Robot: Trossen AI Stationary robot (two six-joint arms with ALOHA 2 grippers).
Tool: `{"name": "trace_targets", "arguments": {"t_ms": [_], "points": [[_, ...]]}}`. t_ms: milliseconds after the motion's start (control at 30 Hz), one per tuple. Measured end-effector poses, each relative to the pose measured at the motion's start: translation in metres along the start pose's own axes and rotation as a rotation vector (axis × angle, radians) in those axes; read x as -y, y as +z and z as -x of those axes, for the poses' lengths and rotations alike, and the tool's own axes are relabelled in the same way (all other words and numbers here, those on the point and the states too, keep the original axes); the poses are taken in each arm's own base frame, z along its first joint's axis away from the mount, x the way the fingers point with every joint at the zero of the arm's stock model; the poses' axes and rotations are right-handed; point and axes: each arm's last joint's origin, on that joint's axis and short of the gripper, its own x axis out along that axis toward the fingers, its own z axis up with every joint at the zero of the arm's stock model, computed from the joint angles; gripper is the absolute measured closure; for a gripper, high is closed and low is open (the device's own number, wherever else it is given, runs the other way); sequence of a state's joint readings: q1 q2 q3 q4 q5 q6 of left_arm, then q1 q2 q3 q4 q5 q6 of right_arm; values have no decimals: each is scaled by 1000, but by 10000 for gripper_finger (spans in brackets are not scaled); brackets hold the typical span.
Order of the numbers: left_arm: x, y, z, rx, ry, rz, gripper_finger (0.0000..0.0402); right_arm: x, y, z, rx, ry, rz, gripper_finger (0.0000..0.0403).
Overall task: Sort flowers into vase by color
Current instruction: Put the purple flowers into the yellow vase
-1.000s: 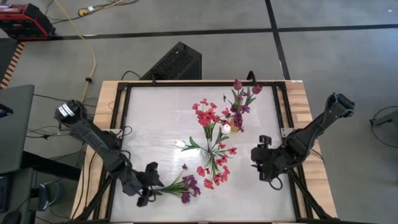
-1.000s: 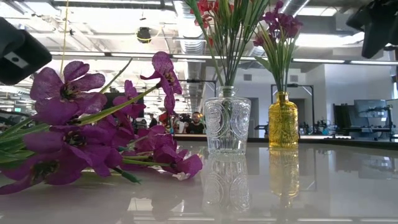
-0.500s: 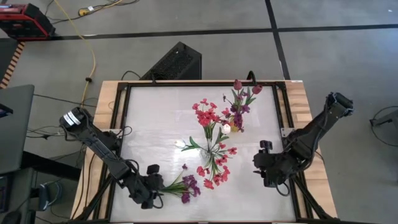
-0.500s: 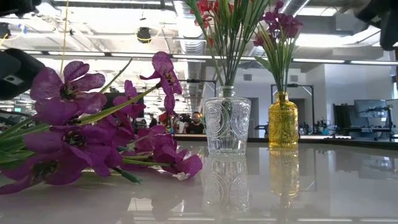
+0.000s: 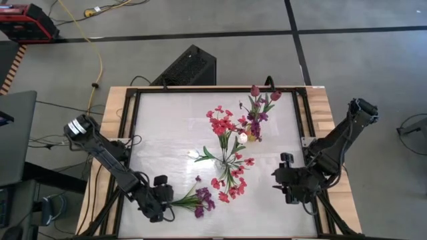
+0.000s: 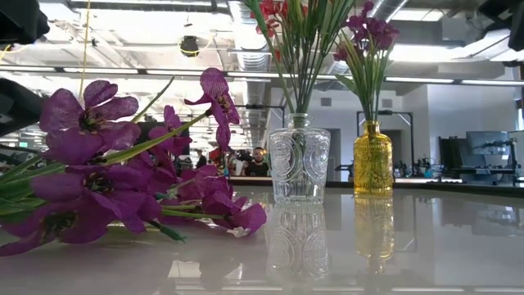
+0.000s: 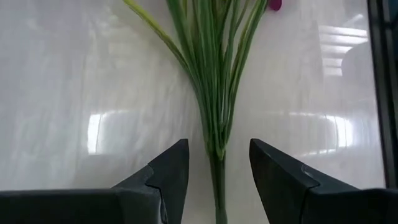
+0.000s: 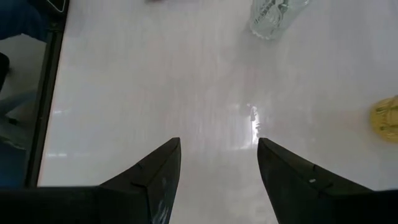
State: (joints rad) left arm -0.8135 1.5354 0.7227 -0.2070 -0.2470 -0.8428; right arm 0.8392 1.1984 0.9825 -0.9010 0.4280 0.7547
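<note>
Purple flowers (image 6: pixel 123 172), bundled green stalks (image 7: pixel 214 81)

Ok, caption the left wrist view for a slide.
Left gripper, open, straddling the green stalks of a stem lying on the white table.

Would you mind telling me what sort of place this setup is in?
Probably an open-plan robotics lab or workshop: exposed ceiling ducts, desks with monitors behind the table, and cables across a concrete floor.

Loose stem bunch (image 5: pixel 195 198) lies on the table (image 5: pixel 160 127) near its front edge. Behind it stands one vase (image 6: pixel 300 164); the second vase (image 6: pixel 373 157) stands farther back, to the right.
</note>
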Motion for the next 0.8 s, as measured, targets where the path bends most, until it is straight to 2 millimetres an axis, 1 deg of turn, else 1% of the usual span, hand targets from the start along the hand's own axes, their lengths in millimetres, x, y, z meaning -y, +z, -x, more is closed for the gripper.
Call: {"name": "trace_targets", "arguments": {"t_ms": [100, 267, 400, 467, 533, 667, 700, 800], "points": [[0, -2, -5, -11, 11, -22, 244, 0, 0, 0, 3, -3, 0, 163], [1, -8, -21, -54, 9, -34, 244, -2, -1, 1, 18, -11, -11, 163], [1, -8, -21, -45, 19, -75, 250, -4, -4, 3, 35, -19, -2, 163], [1, -7, -19, -26, 27, -125, 266, -5, -4, 4, 48, -27, -12, 163], [0, -7, -18, -16, 38, -160, 293, -6, -5, 4, 48, -24, -21, 163], [0, -7, -18, -18, 45, -209, 373, -7, -7, 5, 50, -16, -42, 163], [0, -7, -18, -16, 44, -215, 386, -8, -7, 6, 51, -12, -41, 163], [0, -4, -13, 11, 44, -240, 391, -9, -7, 6, 56, -6, -42, 163]]}}
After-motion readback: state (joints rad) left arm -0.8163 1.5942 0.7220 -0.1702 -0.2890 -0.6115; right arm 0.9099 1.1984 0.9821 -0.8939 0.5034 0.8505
